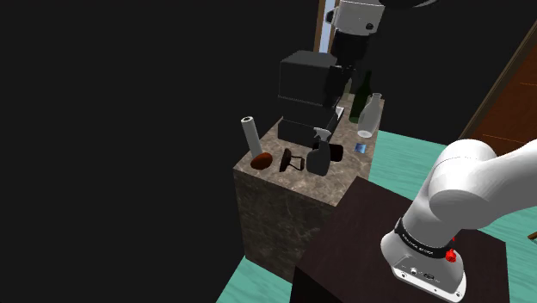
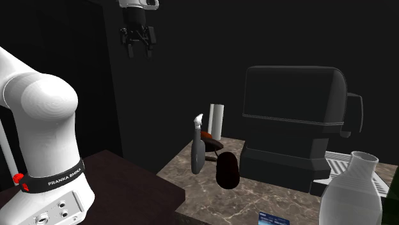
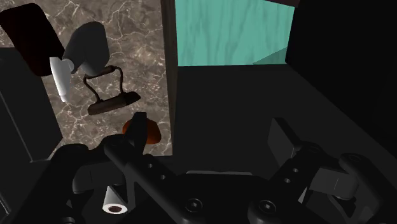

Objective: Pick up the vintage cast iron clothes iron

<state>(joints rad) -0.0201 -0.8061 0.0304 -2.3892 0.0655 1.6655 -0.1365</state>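
As the iron (image 3: 113,103) lay near the table (image 3: 143,38) edge, the claw (image 2: 139,51) hung high above, open & empty, prob. leaving room for a downward approach.

The white arm (image 2: 38,108) bears a black FRANKA EMIKA band (image 2: 54,178) — and black tool (image 2: 139,52).
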